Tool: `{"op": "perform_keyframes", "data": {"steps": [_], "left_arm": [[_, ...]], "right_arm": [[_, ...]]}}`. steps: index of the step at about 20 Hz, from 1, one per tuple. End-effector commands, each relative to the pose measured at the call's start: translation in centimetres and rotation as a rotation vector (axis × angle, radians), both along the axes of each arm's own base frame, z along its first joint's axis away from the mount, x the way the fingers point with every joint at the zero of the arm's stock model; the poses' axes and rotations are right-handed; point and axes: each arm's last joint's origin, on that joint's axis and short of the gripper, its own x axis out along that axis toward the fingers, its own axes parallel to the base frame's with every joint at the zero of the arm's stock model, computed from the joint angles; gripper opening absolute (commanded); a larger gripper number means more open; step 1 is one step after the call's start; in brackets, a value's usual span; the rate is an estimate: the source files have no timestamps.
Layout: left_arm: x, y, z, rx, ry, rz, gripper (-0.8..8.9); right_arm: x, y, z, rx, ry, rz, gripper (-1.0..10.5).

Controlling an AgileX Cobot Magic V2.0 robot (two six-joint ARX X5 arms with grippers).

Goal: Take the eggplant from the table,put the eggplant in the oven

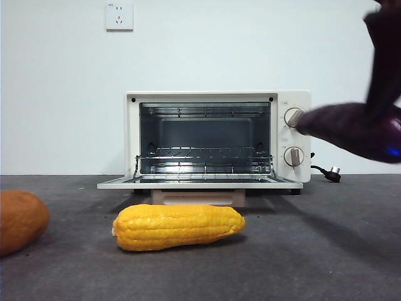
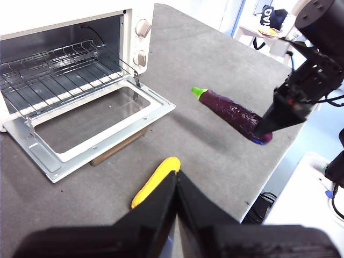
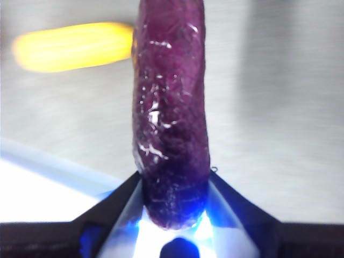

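Near me lies a yellow corn cob (image 1: 178, 227) on the dark grey table (image 1: 326, 251), with an orange-brown vegetable (image 1: 20, 221) poking in at the side. The left gripper (image 2: 176, 180) waits high above the table, its two black jaws pressed together with nothing between them.

Closer to me than the corn, the right gripper (image 3: 174, 207) pinches the eggplant (image 2: 232, 113) by its fat round end and holds it up in the air, off the table. The long purple eggplant sticks straight out from the jaws. Its green stem tip leads, and that tip points toward the oven (image 1: 291, 135), near the two round knobs (image 1: 293, 117). The eggplant is off to the knob side, not yet in front of the opening.

The oven door (image 1: 199, 182) lies flat and open, and the wire rack (image 1: 203, 157) inside is bare. I think the right arm has to slide the eggplant sideways to face the opening, then push it in tip first.

Furthest back is a wall socket (image 1: 119, 16). I cannot read any brand or writing on the oven; the marks by the knobs are too small.
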Motion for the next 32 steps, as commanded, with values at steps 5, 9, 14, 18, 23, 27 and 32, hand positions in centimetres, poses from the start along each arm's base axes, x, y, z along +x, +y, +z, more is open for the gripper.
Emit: {"op": "perform_keyframes", "data": {"steps": [5, 9, 14, 18, 23, 27, 32], "left_arm": [[0.0, 0.0, -0.1, 0.002, -0.003, -0.005, -0.06], [-0.1, -0.1, -0.1, 0.002, -0.002, -0.01, -0.06], [-0.1, -0.1, -0.1, 0.002, -0.002, -0.01, -0.06], [-0.1, 0.0, -0.2, 0.004, 0.005, -0.01, -0.06], [-0.2, -0.1, -0.3, 0.008, 0.023, -0.014, -0.06], [-0.2, -0.1, -0.3, 0.008, 0.022, -0.016, -0.06], [-0.2, -0.1, -0.3, 0.008, 0.021, -0.016, -0.06]], "right_arm": [[1.6, 2.1, 0.3, 0.201, -0.041, 0.016, -0.1], [4.2, 4.0, -0.2, 0.328, -0.025, 0.009, -0.1], [9.3, 7.4, 0.2, 0.306, 0.003, 0.013, -0.1], [14.2, 9.7, 1.5, 0.319, 0.001, -0.01, -0.1], [18.9, 10.6, 0.3, 0.31, 0.063, -0.087, -0.1], [21.5, 10.1, -0.2, 0.35, 0.049, -0.181, -0.1], [23.3, 9.3, -1.2, 0.34, -0.002, -0.347, -0.1]]}}
